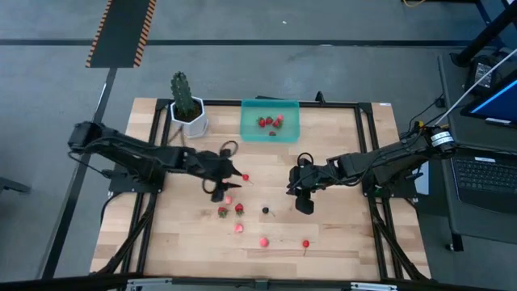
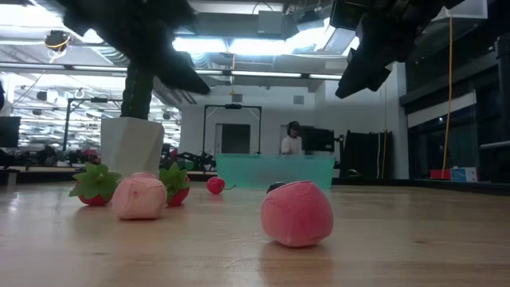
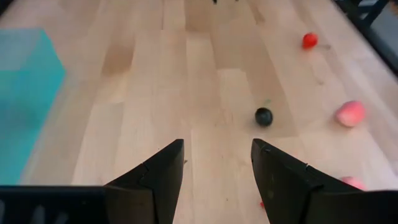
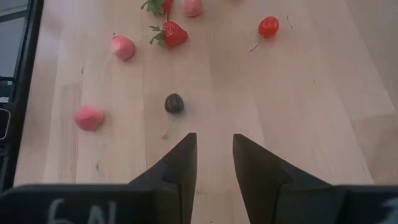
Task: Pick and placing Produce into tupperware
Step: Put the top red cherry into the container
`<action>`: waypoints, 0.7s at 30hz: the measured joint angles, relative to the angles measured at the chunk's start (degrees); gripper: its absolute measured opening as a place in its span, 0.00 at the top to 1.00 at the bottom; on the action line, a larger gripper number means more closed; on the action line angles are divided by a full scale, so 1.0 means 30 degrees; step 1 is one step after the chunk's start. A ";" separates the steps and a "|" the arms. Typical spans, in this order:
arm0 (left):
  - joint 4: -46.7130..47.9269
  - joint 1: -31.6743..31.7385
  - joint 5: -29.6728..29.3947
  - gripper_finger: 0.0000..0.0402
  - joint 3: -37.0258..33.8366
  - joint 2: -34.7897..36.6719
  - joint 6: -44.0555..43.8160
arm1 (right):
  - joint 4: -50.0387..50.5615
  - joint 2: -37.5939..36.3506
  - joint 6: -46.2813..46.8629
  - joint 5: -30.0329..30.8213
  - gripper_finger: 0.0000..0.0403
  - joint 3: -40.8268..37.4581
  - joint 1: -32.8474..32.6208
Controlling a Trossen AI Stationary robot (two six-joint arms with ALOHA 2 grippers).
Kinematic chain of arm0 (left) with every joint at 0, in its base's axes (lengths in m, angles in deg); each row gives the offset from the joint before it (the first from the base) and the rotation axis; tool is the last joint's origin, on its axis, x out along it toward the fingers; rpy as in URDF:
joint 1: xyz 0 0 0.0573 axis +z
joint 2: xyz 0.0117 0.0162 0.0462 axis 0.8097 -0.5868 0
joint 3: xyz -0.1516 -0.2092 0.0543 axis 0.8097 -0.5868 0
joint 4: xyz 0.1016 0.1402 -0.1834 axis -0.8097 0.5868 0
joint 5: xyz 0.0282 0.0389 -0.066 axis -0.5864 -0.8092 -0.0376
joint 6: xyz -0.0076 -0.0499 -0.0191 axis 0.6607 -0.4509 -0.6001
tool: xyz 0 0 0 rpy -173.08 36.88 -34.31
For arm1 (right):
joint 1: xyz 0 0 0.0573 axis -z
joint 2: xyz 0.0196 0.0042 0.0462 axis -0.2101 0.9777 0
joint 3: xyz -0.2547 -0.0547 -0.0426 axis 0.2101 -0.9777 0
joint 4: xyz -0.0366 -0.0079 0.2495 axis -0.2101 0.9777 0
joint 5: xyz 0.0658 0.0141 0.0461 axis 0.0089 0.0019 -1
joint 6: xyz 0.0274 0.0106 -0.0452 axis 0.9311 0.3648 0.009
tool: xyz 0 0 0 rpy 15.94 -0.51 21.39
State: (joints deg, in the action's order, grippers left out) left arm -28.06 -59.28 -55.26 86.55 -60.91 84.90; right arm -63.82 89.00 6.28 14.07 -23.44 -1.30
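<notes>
Near the table's middle, we see the dark berry [image 1: 265, 210] lying just left of the right gripper [image 1: 304, 204], closer than the left gripper [image 1: 224, 183]. Both grippers are parted narrowly and empty.

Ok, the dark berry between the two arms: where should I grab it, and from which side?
Grip the dark berry across its round body, coming straight down. It sits alone on bare wood, thin stem flat beside it. The right tool, open, looks nearest.

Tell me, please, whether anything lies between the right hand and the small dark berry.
Nothing visible does. The right hand is open above bare wood with the dark berry just ahead; the nearest strawberry lies beyond it.
</notes>
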 joint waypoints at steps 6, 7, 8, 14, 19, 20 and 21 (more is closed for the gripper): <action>0.0131 0.0022 -0.0031 0.55 0.1711 -0.3614 -0.0603 | 0.0465 0.0000 0.1478 0.3065 0.74 0.0015 0.0013; 0.0110 0.0022 -0.0031 0.55 0.1960 -0.4138 -0.0609 | 0.0581 0.0007 0.1518 0.3111 0.74 0.0015 0.0027; 0.0124 0.0027 -0.0031 0.55 0.2189 -0.4596 -0.0613 | 0.0645 0.0007 0.1518 0.3099 0.74 0.0015 0.0022; 0.0205 0.0058 -0.0031 0.55 0.3414 -0.7067 -0.0654 | 0.2656 -0.0249 0.1612 0.3027 0.74 0.0022 0.0007; 0.0504 0.0554 -0.0042 0.55 0.4018 -0.8625 -0.0661 | 0.3471 -0.0640 0.1961 0.3028 0.74 0.0016 -0.0033; 0.0535 0.0671 -0.0049 0.55 0.4035 -0.8810 -0.0661 | 0.3514 -0.0719 0.1847 0.3037 0.74 0.0021 -0.0137; 0.0534 0.0780 -0.0056 0.55 0.4042 -0.8943 -0.0659 | 0.3533 -0.0838 0.1536 0.3044 0.74 0.0015 -0.0223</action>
State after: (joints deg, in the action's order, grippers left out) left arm -26.46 -56.94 -55.43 98.67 -87.74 82.92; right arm -53.22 86.48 10.89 23.20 -23.40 -1.97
